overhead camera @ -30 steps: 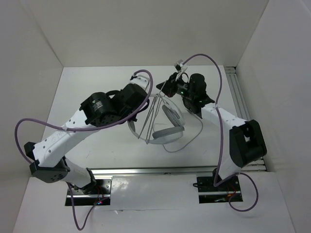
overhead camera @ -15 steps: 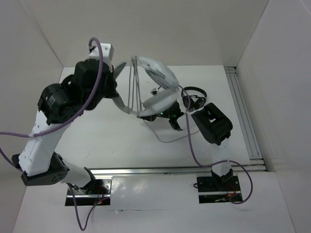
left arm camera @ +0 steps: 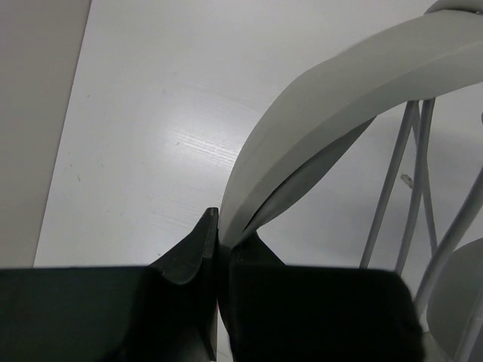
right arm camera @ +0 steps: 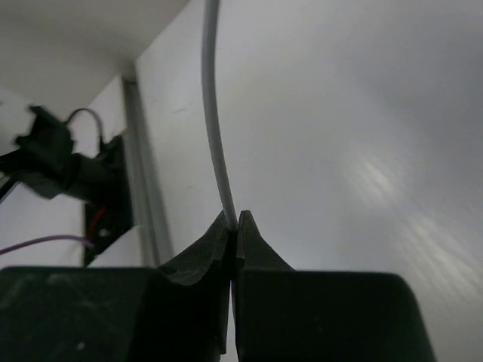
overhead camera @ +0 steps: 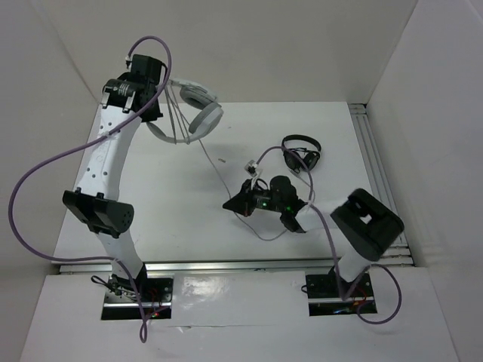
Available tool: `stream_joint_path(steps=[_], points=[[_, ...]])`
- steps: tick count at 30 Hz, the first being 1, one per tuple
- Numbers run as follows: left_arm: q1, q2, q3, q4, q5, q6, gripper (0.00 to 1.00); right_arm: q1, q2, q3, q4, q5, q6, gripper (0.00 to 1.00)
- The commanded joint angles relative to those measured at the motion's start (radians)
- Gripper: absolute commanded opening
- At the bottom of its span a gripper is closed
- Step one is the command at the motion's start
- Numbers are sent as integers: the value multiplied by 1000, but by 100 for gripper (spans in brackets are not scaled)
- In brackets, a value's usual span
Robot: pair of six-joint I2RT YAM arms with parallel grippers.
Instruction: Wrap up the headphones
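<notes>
**Wrapping the headphones, cable under tension.** The left gripper pinches the lower edge of the headband, jaws pressed tight on it. It holds the headphones in the air above the far left corner of the table. Gripping the band leaves the earcups free, so the space inside the arch is open for winding. Grey strands beside the band in the left wrist view appear to be turns of cable already laid.

The right gripper sits low near the middle of the table, jaws closed on the cable, which rises as a thin line from between its fingertips. From there the cable climbs to the headphones, and beyond the grip a slack loop lies on the table. The wide spacing of the two grips probably serves to draw the cable straight before another turn. The wrap looks only partly done. The small black headphones lie well apart at the right, not involved.
</notes>
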Motion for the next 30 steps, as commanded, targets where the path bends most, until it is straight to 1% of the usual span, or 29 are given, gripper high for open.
stream_joint_path(steps=[1,2,3,4,6,7,9,11,12,13,14,16,17,19,21,22,23,24,27,29,30], points=[[11,-14,-28,121,-89,-100,0,114,-201,-22,-162,56,-117,0],[22,-2,-39,121,-89,-141,0,162,-236,-23,-181,47,-133,0],[22,9,-60,121,-89,-157,0,182,-294,-32,-199,33,-142,0],[50,27,-70,112,-67,-188,0,225,-339,-17,-274,33,-168,0],[72,41,-93,112,-21,-212,0,262,-366,8,-346,42,-191,0],[93,52,-108,112,-8,-229,0,280,-367,45,-422,33,-202,0],[103,52,-130,121,4,-254,0,323,-376,89,-489,1,-236,0],[83,52,-162,121,-22,-265,0,355,-376,158,-587,1,-281,0],[68,43,-191,130,-80,-248,0,386,-390,205,-669,65,-300,0],[46,42,-208,130,-130,-236,0,401,-400,206,-713,96,-317,0],[4,42,-223,130,-182,-235,0,411,-400,255,-752,108,-350,0],[-8,42,-273,100,-234,-262,0,421,-414,313,-832,96,-387,0],[-8,42,-298,100,-223,-262,0,421,-414,376,-915,66,-412,0],[-8,29,-379,115,-223,-284,0,432,-402,434,-993,49,-469,0],[-8,15,-421,145,-185,-285,0,421,-393,511,-1087,-23,-515,0],[-8,6,-439,146,-185,-285,0,421,-376,539,-1122,-24,-526,0],[-8,-10,-467,146,-175,-301,0,421,-365,557,-1165,10,-526,0],[-8,-22,-487,176,-156,-301,0,421,-365,582,-1182,25,-538,0],[-8,-74,-554,202,-114,-289,0,412,-365,582,-1182,94,-547,0],[-17,-108,-609,230,-91,-268,0,412,-390,554,-1147,186,-547,0],[-29,-141,-626,247,-91,-268,0,400,-390,542,-1147,208,-547,0]])
